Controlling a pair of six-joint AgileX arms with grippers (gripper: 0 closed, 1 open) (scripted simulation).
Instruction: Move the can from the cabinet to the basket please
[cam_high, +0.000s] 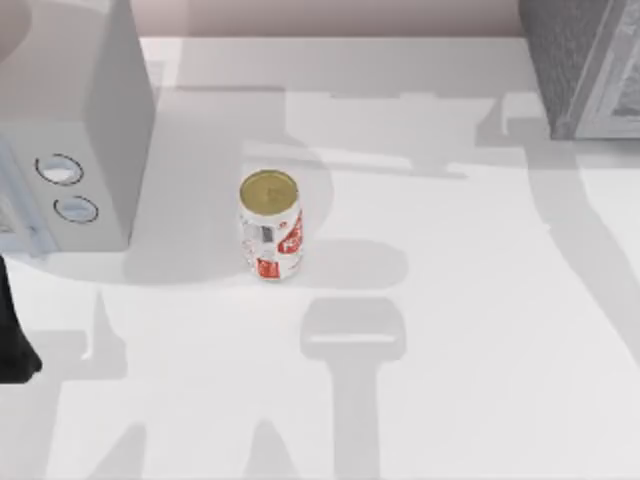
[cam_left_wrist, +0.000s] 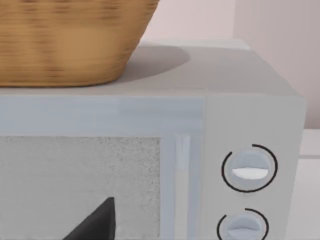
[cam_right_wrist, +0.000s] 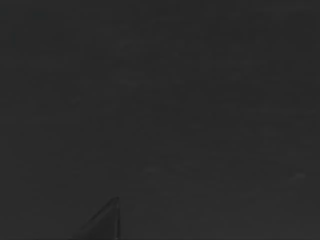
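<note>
The can (cam_high: 270, 225) stands upright on the white table (cam_high: 480, 330), left of the middle; it has a white body, red marks and a gold top. The grey cabinet (cam_high: 585, 65) is at the back right, well away from the can. In the left wrist view a woven basket (cam_left_wrist: 65, 40) rests on top of a grey microwave (cam_left_wrist: 250, 100). A black part of my left arm (cam_high: 12, 345) shows at the table's left edge, left of the can and apart from it. One dark finger (cam_left_wrist: 97, 222) of the left gripper points at the microwave door. The right wrist view is dark.
The microwave (cam_high: 85, 150) with two round knobs (cam_high: 60, 170) stands at the left, close beside the can. Arm shadows fall across the table in front of the can.
</note>
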